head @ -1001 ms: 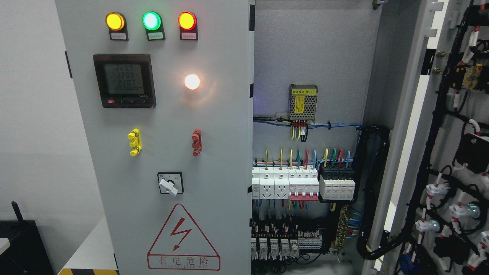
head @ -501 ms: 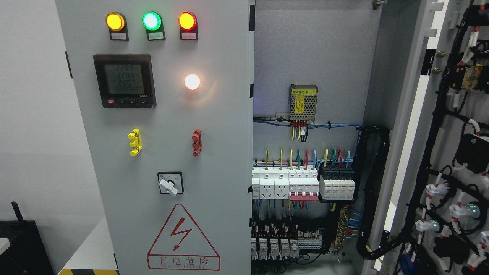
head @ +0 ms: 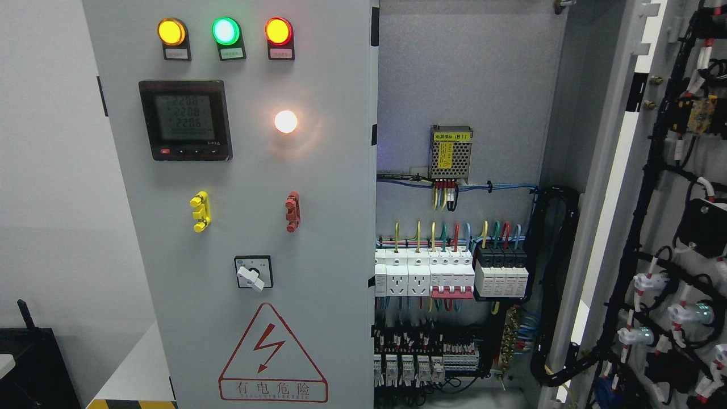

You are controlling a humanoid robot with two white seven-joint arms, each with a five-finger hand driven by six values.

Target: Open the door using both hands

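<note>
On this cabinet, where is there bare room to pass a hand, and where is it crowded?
Bare: the grey back panel above the power supply, and the left door face right of the red handle. Crowded: the breaker row, the terminals below it, and the wiring on the open right door.

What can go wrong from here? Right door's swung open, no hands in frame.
1. The cabinet looks live: indicator lamps lit, meter showing readings. A blind reach into the breakers risks contact.
2. The open right door carries exposed wiring on its inner face; a hand could snag it.
3. The left door looks closed; pulling it may bump the rotary switch.
</note>
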